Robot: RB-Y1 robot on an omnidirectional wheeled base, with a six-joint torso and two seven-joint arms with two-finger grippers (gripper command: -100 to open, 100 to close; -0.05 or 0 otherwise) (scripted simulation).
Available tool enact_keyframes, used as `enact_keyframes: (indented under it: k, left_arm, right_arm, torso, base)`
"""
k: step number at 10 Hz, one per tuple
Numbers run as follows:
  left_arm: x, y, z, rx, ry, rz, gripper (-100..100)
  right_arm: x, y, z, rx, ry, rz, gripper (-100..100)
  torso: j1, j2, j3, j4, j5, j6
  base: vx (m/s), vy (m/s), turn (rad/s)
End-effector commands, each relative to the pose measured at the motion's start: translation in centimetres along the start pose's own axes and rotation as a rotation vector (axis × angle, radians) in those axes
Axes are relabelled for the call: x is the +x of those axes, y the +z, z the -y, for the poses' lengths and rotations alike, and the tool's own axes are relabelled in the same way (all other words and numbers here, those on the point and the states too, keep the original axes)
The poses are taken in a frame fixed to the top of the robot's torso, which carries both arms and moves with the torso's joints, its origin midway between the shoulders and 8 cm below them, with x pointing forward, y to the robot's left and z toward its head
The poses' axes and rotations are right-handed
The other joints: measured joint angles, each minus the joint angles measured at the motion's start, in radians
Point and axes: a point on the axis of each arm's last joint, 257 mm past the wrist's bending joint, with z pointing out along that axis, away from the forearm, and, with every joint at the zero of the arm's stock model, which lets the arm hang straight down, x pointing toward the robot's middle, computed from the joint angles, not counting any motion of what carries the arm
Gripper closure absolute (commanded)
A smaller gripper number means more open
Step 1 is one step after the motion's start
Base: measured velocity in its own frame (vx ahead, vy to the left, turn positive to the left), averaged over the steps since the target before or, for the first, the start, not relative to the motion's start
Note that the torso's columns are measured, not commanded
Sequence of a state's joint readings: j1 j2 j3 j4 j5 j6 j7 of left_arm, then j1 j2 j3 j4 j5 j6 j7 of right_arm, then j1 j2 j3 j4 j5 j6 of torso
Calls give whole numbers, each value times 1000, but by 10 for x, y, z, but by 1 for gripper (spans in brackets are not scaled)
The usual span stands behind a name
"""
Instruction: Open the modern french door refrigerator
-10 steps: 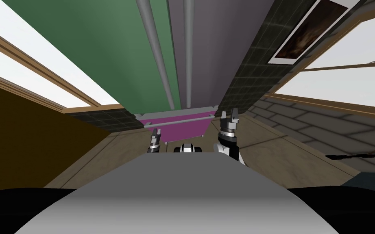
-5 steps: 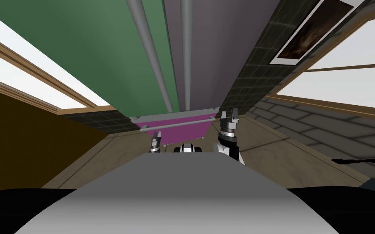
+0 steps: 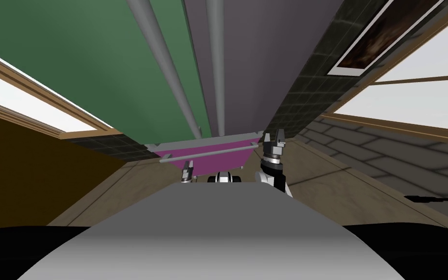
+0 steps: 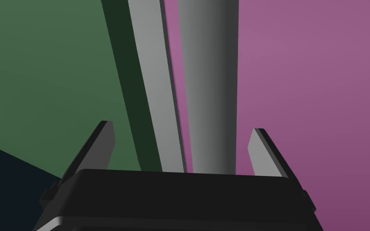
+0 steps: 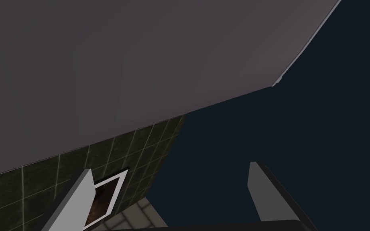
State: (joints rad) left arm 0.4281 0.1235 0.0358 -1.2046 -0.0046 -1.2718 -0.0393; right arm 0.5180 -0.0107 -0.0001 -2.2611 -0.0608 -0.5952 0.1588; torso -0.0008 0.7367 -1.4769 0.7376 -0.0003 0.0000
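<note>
Refrigerator (image 3: pixel 247 73) straight ahead: green door (image 3: pixel 72 58) beside grey door (image 3: pixel 276 48), purple drawer (image 3: pixel 208 163) beneath. Left hand (image 4: pixel 181 130), fingers apart, faces the drawer's grey bar handle (image 4: pixel 208 88). Right hand (image 3: pixel 274 136), likewise spread, hovers by the grey door's lower corner.

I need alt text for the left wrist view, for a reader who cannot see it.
The open left gripper has a grey round bar between its two fingers, without touching it. Behind the bar lies a magenta panel; beside it run a flat grey strip and a green panel.
</note>
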Motion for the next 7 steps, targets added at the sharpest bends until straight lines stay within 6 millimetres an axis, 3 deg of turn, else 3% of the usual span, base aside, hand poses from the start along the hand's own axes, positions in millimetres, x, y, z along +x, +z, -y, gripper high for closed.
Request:
enact_keyframes:
  k: [1,5,7]
  left_arm:
    - [7,-16,-7,-15,-23,20,-100]
    - [25,-28,-10,-29,-76,76,-100]
    - [20,-15,-10,-27,-69,67,-100]
  right_arm:
    - [0,0,0,0,0,0,0]
    - [0,0,0,0,0,0,0]
    - [0,0,0,0,0,0,0]
  torso:
    - [1,0,0,0,0,0]
    - [1,3,2,1,0,0]
    - [1,3,2,1,0,0]
  base:
    - [117,-26,4]
    - [69,-18,3]
    - [7,-12,5]
